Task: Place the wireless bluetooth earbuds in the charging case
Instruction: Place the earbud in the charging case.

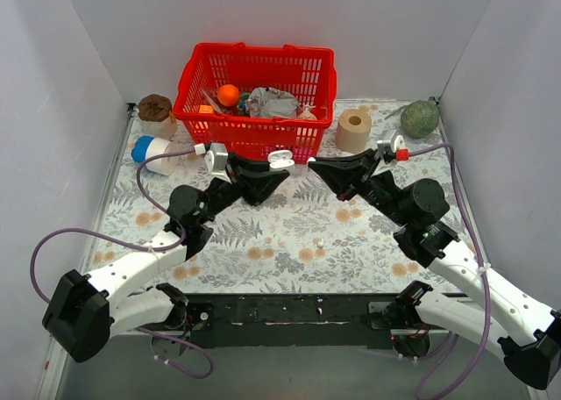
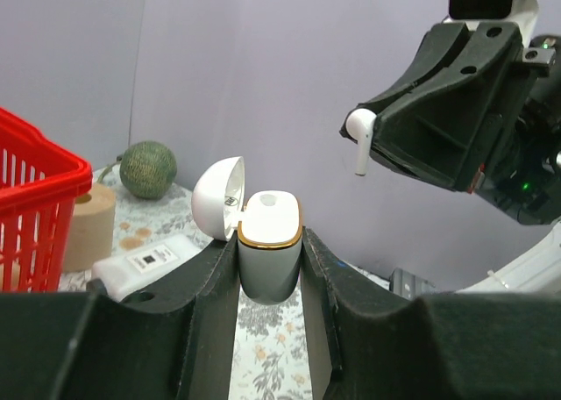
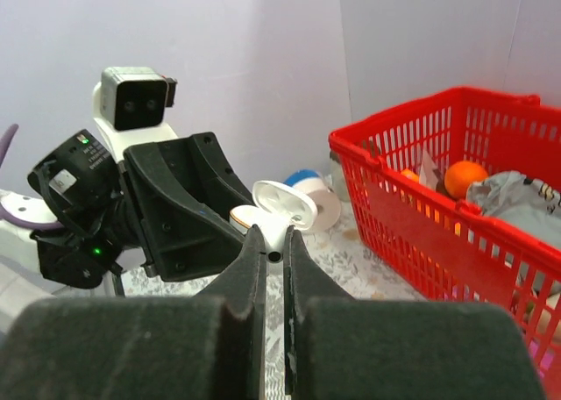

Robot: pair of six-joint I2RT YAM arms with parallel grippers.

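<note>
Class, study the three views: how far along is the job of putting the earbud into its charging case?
Done: the charging case stands open, lid flipped back, clamped upright by the left gripper. In hand: the right gripper pinches a white earbud, clear of the case. Left: seating it in the case. Whether another bud is already inside, I cannot tell.

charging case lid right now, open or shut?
Open. In the left wrist view the lid of the charging case, held in the left gripper, is flipped back, exposing its gold-rimmed top.
</note>
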